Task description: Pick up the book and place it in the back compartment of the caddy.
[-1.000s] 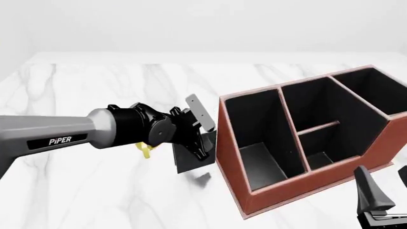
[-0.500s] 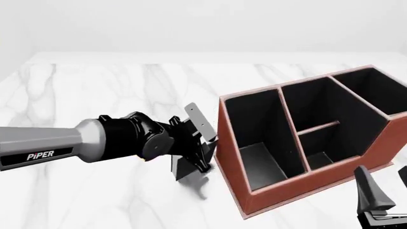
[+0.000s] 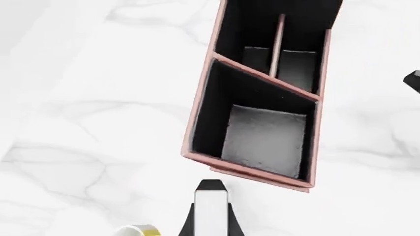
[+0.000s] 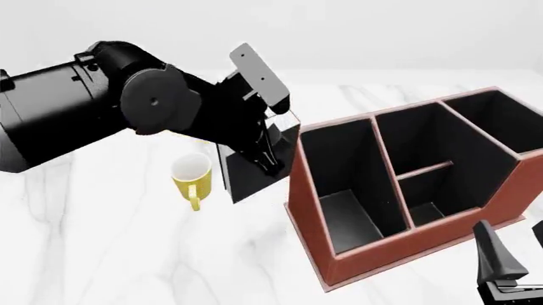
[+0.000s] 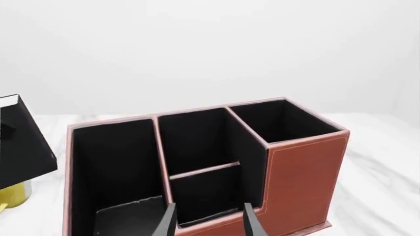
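Observation:
My left gripper (image 4: 264, 155) is shut on the black book (image 4: 248, 175), which hangs tilted above the table just left of the caddy (image 4: 307, 210). In the left wrist view the book (image 3: 211, 214) shows edge-on, white pages between black covers, with the caddy (image 3: 196, 123) beyond it. The right wrist view catches the book (image 5: 19, 145) at its margin. The back compartment (image 4: 426, 200) (image 5: 203, 196) is the tall end cell, and nothing is in it. My right gripper (image 4: 514, 257) (image 5: 210, 223) hangs open near that cell.
A yellow mug (image 4: 191, 175) (image 5: 12, 196) stands on the white marble table (image 4: 127, 254) left of the book. The caddy's long cells (image 4: 344, 190) and the tall end cell (image 4: 496, 124) hold nothing.
My left arm has risen with the book from table level beside the caddy, uncovering the yellow mug. The right arm has not moved.

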`<state>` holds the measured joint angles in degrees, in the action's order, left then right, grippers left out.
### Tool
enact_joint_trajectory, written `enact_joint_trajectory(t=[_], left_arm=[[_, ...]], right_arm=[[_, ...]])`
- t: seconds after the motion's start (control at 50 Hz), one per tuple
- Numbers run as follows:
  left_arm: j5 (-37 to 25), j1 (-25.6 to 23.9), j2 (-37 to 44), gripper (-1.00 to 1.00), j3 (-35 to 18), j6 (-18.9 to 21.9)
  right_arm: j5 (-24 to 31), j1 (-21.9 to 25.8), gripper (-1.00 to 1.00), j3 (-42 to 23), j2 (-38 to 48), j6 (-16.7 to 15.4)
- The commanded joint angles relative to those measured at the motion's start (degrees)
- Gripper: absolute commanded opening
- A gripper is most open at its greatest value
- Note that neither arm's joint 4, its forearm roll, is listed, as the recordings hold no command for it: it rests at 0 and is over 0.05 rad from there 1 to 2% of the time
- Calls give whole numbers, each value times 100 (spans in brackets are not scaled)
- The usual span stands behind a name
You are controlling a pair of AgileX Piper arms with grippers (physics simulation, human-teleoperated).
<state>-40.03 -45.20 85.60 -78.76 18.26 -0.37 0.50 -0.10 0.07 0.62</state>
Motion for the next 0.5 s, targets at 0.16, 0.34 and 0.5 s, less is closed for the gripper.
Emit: enact_joint_trajectory(t=[0.16,0.34,0.5], left_arm=[[-2984,-637,2008,-100,-7838,1897],[-2689,-754,2116,-100,-8332,1821],[-2186,-1381,2320,-100,-8343,1373]], right_arm=[[18,-23,100,3,4,35],[23,-8,100,2,5,46],[17,-13,100,3,7,47]])
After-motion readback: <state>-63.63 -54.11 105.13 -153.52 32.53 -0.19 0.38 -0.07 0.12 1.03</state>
